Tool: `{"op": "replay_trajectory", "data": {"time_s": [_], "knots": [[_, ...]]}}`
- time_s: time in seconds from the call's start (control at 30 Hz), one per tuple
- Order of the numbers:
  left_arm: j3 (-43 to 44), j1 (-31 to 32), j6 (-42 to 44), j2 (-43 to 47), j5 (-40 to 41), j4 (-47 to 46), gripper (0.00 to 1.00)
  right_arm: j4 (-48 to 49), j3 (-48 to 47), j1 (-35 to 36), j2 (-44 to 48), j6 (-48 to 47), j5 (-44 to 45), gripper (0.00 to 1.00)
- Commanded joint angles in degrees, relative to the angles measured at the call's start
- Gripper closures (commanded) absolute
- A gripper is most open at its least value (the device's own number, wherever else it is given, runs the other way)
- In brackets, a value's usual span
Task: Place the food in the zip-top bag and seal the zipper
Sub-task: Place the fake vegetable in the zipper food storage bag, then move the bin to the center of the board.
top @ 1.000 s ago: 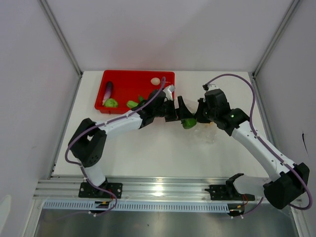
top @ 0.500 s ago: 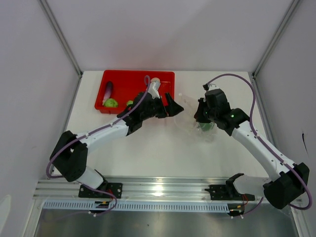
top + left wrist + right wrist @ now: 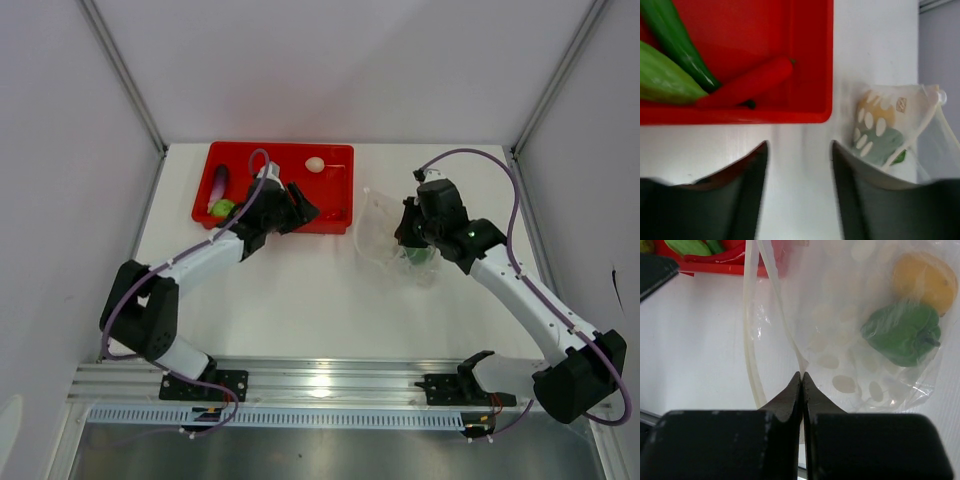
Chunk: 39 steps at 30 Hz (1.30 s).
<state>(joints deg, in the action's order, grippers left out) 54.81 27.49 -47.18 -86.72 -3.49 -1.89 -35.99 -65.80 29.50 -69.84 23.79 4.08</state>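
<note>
red chili (image 3: 750, 82) in tray (image 3: 740, 114), zip-top bag (image 3: 900, 125) beside, fingers (image 3: 725, 195) apart

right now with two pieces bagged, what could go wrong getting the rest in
1. The right pincer pinches only a thin edge of the zip-top bag; the film may slip and the mouth collapse.
2. The red chili lies close against the red tray wall, so the open left pincer could catch that wall.
3. A tug might roll the green bell pepper out.
</note>
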Motion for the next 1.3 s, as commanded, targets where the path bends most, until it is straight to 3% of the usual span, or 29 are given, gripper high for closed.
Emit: {"op": "replay_trajectory", "data": {"time_s": [0.0, 0.1, 0.17, 0.2, 0.3, 0.4, 0.57, 0.73, 1.27], "knots": [[8.81, -1.73, 7.78, -2.93, 6.29, 8.48, 0.51, 2.33, -0.03, -0.14, -0.03, -0.32, -0.3, 1.0], [9.18, -3.48, 10.87, -2.76, 3.93, 4.8, 0.76, 2.07, 0.15, -0.23, 0.06, -0.68, -0.12, 1.0], [9.61, -4.54, 11.93, -3.02, 2.19, 3.22, 0.86, 1.89, 0.23, -0.32, 0.14, -1.2, 0.66, 1.0], [10.57, -6.02, 13.41, -5.11, 1.47, 5.47, 0.99, 1.8, 0.23, -0.4, 0.15, -1.38, 0.84, 1.0], [20.93, -8.31, 16.57, -10.03, 3.04, 14.08, 0.99, 1.8, 0.23, -0.75, -0.12, -1.64, 0.76, 1.0], [23.14, -9.38, 20.45, -11.8, 3.22, 14.63, 0.99, 1.89, 0.23, -0.84, -0.38, -1.73, 0.58, 1.0], [24.2, -10.96, 19.85, -15.32, -0.19, 15.95, 0.99, 2.68, 0.94, -1.19, -0.47, -1.91, 0.41, 1.0], [29.29, -11.31, 18.88, -21.55, -3.19, 24.36, 0.99, 3.82, 1.81, -1.46, -0.47, -1.64, -0.56, 1.0], [15.08, -11.14, 13.26, -18.67, -5.39, 22.37, 0.99, 4.43, 3.4, -1.63, 2.25, -1.47, -1.44, 1.0]]}}
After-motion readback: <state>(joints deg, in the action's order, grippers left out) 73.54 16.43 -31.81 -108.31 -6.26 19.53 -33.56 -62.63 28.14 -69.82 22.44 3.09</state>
